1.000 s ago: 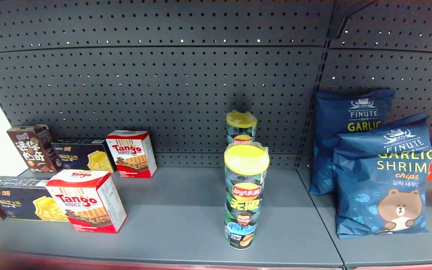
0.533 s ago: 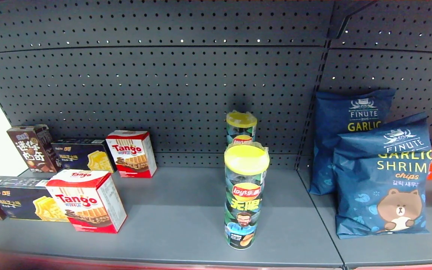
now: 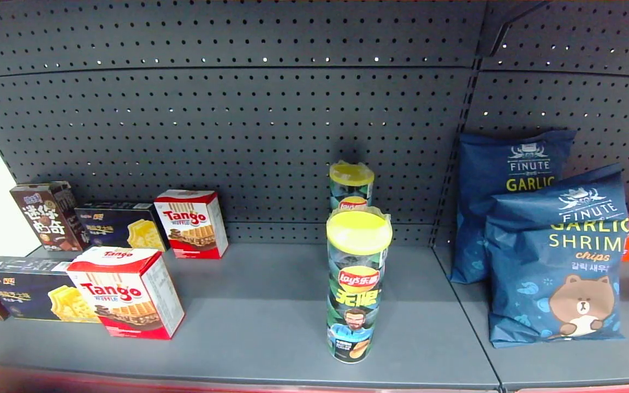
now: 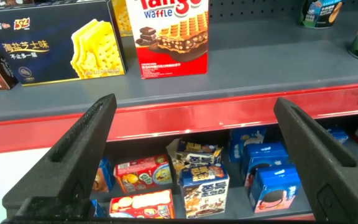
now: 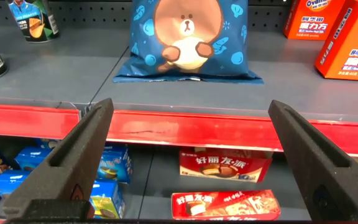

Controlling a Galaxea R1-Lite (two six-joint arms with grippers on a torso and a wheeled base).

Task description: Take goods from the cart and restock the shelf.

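Observation:
The grey shelf (image 3: 271, 305) holds two chip cans with yellow lids, the front can (image 3: 356, 284) and the rear can (image 3: 351, 185), in the middle. Wafer boxes (image 3: 129, 292) stand at the left and blue chip bags (image 3: 557, 256) at the right. My left gripper (image 4: 194, 146) is open in front of the shelf's red edge (image 4: 229, 115), below the wafer box (image 4: 171, 34), with nothing between its fingers. My right gripper (image 5: 188, 143) is open too, empty, in front of the red edge (image 5: 185, 127) below the bear-print bag (image 5: 188, 37).
A lower shelf under the red edge carries small boxes (image 4: 204, 183) and blue packs (image 4: 269, 180), also red boxes (image 5: 225, 165). Orange boxes (image 5: 337, 31) stand at the shelf's far right. A perforated grey back panel (image 3: 238, 125) closes the shelf behind.

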